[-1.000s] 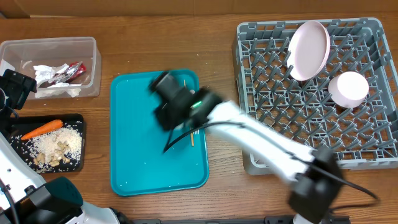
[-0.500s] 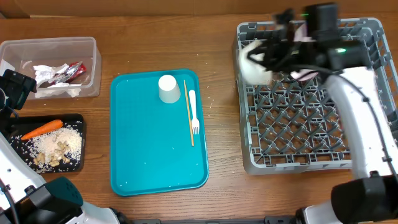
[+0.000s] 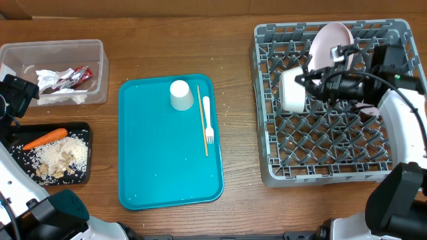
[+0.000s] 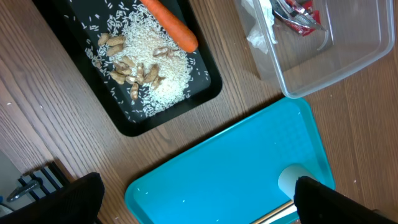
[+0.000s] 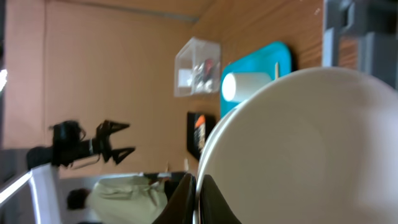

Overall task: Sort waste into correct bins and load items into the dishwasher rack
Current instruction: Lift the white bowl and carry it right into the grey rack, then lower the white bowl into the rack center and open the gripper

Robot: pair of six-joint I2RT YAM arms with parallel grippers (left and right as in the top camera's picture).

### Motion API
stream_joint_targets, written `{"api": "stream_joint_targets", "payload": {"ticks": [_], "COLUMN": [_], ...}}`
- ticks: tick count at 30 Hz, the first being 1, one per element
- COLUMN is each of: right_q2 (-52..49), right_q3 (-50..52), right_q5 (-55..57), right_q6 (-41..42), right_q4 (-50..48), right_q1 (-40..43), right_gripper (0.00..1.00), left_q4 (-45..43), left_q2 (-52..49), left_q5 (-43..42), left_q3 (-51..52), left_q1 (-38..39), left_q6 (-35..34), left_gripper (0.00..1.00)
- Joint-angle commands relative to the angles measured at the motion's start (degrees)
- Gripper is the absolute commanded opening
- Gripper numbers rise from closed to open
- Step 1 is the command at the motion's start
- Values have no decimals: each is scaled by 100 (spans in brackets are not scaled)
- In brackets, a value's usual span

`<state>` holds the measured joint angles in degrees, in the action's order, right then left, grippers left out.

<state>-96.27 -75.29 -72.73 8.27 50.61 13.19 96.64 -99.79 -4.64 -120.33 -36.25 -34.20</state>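
At far left, tub behind scrap tray. In middle, serving tray bearing cup, stick, fork. At right, rack; plate at its back, bowl over its left.

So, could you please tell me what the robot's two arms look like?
Both arms have smooth white shells with bulky black joints. The right arm carries loose black cables by its black wrist. The left arm ends in black jaws too.

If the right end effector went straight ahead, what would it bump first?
Probably the wall of the dishwasher rack nearest the teal tray: the right end effector, holding the bowl, points that way. If it passes above, the white cup comes next; height is unclear.
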Motion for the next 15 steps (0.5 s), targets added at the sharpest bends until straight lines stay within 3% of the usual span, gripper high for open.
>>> {"api": "stream_joint_targets", "payload": {"ticks": [1,15], "right_q2": [4,4], "right_q3": [463,1266], "right_q5": [-669,-297], "right_q6": [-129,-72], "right_q4": [-229,-857], "right_q1": [-11,20], "right_gripper": [4,4], "left_q4": [9,9], "left_q2": [-24,-24], "left_q5": [63,63], "left_q3": [20,20], "left_q1": [-11,-11], "left_q6": [-52,-52], "left_gripper": [100,100]}}
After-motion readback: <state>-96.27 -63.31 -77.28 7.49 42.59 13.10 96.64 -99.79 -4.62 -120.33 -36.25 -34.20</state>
